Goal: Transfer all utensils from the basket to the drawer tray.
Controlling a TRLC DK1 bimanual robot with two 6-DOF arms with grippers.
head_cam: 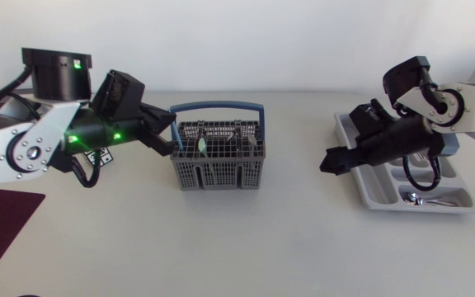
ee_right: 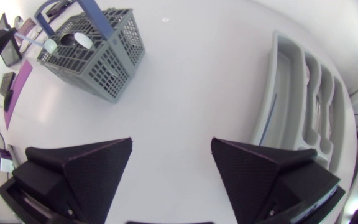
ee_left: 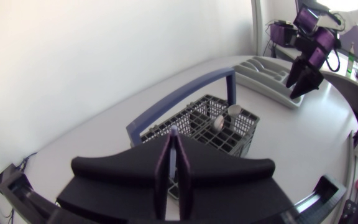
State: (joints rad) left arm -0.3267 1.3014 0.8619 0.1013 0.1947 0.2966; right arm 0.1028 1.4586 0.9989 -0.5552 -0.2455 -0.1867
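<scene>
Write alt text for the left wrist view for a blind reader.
The left end effector is shut on a thin light blue utensil handle just above the grey basket, whose blue carry bar arches ahead. Farther off, the right end effector hangs open by the drawer tray.

No words, numbers or brand marks can be read here. A small black-and-white patterned tag lies on the table under the left arm, too small to decipher.
</scene>
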